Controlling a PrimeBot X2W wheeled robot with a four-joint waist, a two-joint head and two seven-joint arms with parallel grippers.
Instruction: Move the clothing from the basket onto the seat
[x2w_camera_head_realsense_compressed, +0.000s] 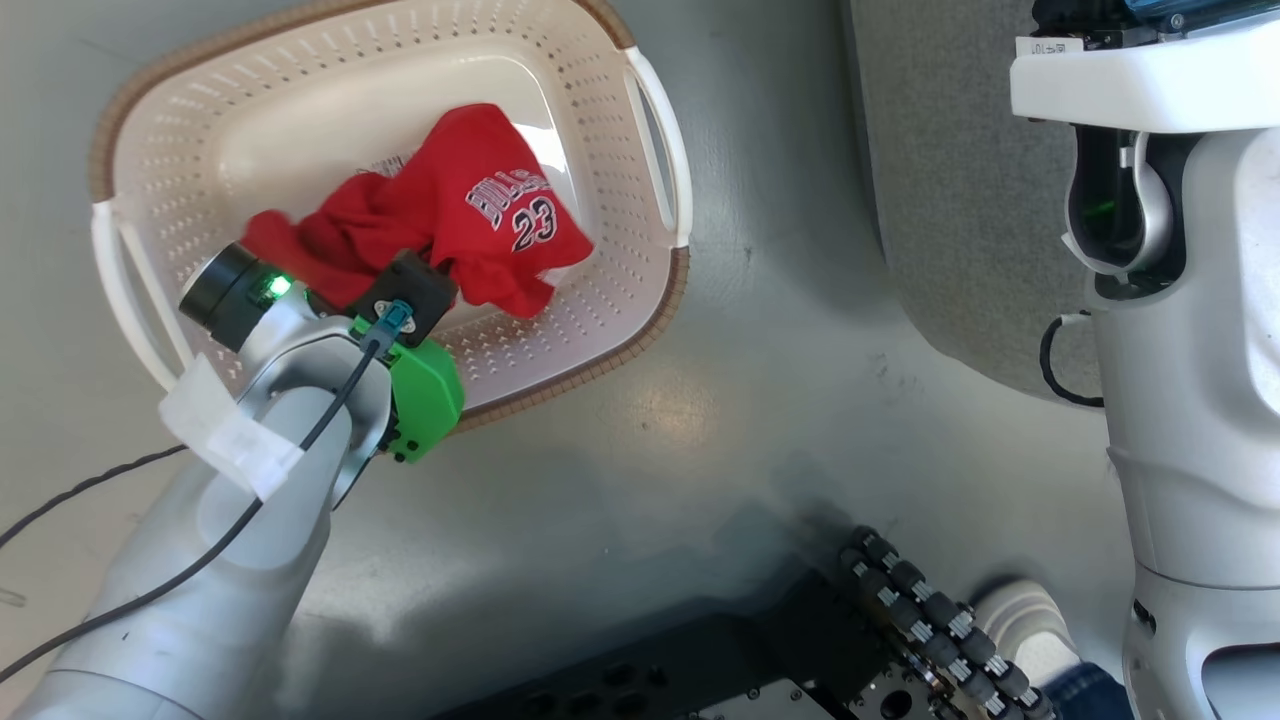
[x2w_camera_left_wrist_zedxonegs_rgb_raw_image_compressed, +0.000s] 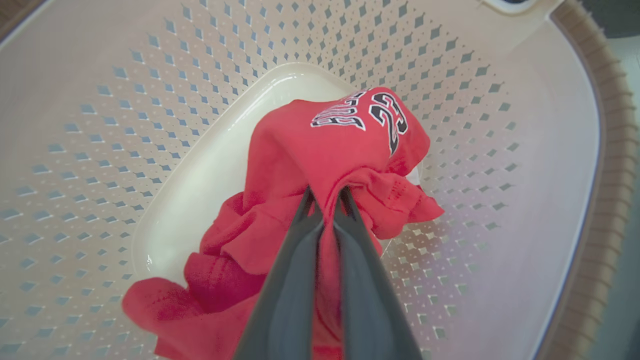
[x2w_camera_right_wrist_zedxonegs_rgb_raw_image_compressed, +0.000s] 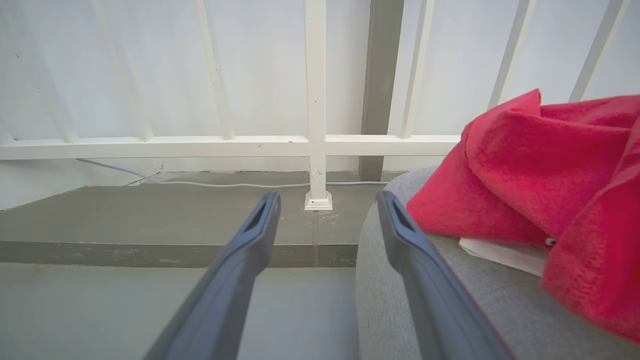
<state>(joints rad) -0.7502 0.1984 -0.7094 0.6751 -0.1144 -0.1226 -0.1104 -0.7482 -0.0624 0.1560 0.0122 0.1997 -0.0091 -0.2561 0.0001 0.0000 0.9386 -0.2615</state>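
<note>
A red garment (x2w_camera_head_realsense_compressed: 470, 225) with "BULLS 23" lettering lies crumpled in the cream perforated basket (x2w_camera_head_realsense_compressed: 600, 320) on the floor. My left gripper (x2w_camera_left_wrist_zedxonegs_rgb_raw_image_compressed: 325, 197) reaches down into the basket, its two dark fingers shut on a fold of the red clothing (x2w_camera_left_wrist_zedxonegs_rgb_raw_image_compressed: 320, 145). In the right wrist view my right gripper (x2w_camera_right_wrist_zedxonegs_rgb_raw_image_compressed: 327, 210) stands open with nothing between its fingers, beside the edge of the grey seat (x2w_camera_right_wrist_zedxonegs_rgb_raw_image_compressed: 400, 300). Another red garment (x2w_camera_right_wrist_zedxonegs_rgb_raw_image_compressed: 540, 200) lies on that seat. The seat (x2w_camera_head_realsense_compressed: 960, 200) also shows at the upper right of the head view.
A white railing (x2w_camera_right_wrist_zedxonegs_rgb_raw_image_compressed: 315, 145) and a raised grey step (x2w_camera_right_wrist_zedxonegs_rgb_raw_image_compressed: 150, 220) stand beyond the right gripper. My dark base and roller wheel (x2w_camera_head_realsense_compressed: 930, 620) are at the bottom of the head view, with a person's shoe (x2w_camera_head_realsense_compressed: 1030, 625) beside it. A black cable (x2w_camera_head_realsense_compressed: 80, 490) trails at the left.
</note>
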